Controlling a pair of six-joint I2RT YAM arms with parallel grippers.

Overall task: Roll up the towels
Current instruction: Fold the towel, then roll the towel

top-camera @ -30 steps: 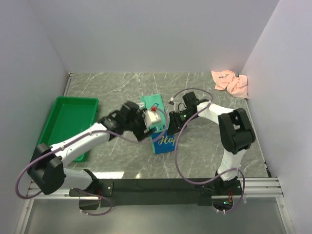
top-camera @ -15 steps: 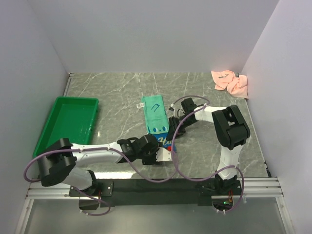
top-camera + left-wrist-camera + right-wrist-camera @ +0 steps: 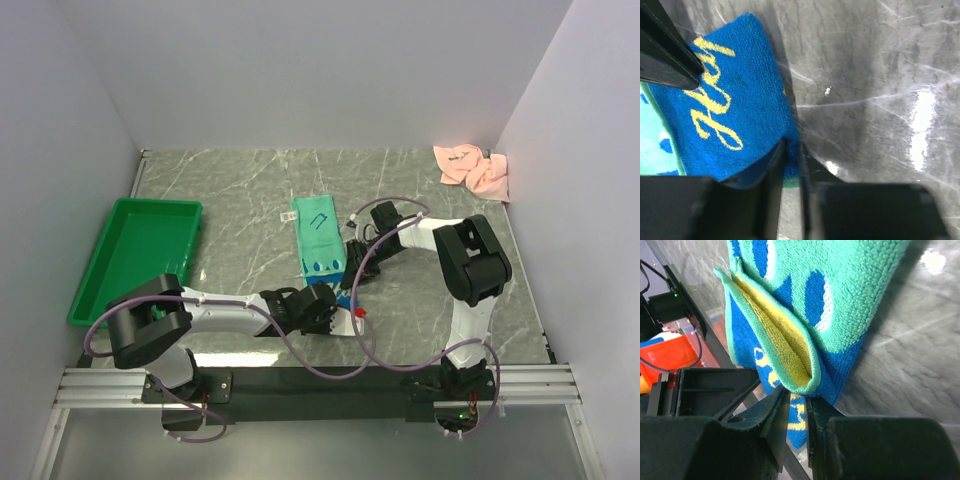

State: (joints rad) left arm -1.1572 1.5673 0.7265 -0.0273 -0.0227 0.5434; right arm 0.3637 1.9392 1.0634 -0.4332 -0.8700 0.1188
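The teal and blue towel (image 3: 317,232) lies lengthwise mid-table, its blue near end carrying yellow script (image 3: 715,107). My left gripper (image 3: 328,308) lies low at that near end, and in the left wrist view its jaws (image 3: 791,150) are shut on the towel's blue corner. My right gripper (image 3: 352,262) is at the towel's right edge. The right wrist view shows it (image 3: 797,402) shut on a blue flap beneath a lifted fold with a yellow inside (image 3: 785,335). The pink towel (image 3: 472,170) lies crumpled in the far right corner.
A green plastic tray (image 3: 115,290) stands at the left side of the table. White walls close in the table on the left, back and right. The arms' black base rail (image 3: 320,382) runs along the near edge.
My left arm swung down from over the towel's middle to its near end, and its jaws closed on the blue corner. The right gripper narrowed on the towel's right edge.
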